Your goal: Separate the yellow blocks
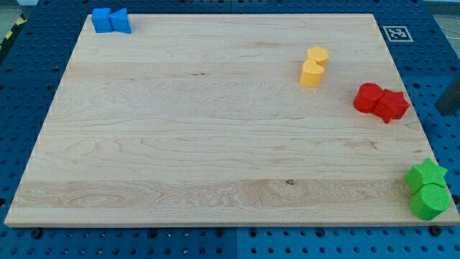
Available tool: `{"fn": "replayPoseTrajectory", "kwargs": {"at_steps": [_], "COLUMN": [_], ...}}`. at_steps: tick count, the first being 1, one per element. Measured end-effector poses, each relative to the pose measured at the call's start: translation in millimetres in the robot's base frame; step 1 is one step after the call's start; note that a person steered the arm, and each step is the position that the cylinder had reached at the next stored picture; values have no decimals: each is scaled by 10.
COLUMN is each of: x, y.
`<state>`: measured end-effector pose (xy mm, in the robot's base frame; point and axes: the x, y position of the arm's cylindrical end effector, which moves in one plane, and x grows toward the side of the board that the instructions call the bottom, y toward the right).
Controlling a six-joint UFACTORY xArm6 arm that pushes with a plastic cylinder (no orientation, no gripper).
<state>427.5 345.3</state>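
Two yellow blocks touch each other at the view's upper right: a hexagon-like one (318, 55) and, just below and left of it, a rounded one (311, 73). A dark rod enters at the view's right edge, off the board. My tip (444, 109) is to the right of the red blocks and well right of and below the yellow pair. It touches no block.
Two red blocks (381, 101) sit together near the wooden board's right edge (402, 86). A green star (425, 175) and a green cylinder (430, 202) sit at the bottom right corner. Two blue blocks (111, 20) sit at the top left corner.
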Motion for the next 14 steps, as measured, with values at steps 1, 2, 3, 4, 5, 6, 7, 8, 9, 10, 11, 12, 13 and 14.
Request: {"fn": "replayPoseTrajectory", "kwargs": {"at_steps": [1,2,3,4,5,6,7,8,9,10,11,12,13,14], "x": [-383,-603,-683,-686,-627,-594,-599,-724,-721,-584,-595,-739,-683,-655], "y": [-190,-649,-1082,-1434,-1570,-1742,-2037,-2271,-2382,-2410,-2514,-2668,-2732,-2812]}}
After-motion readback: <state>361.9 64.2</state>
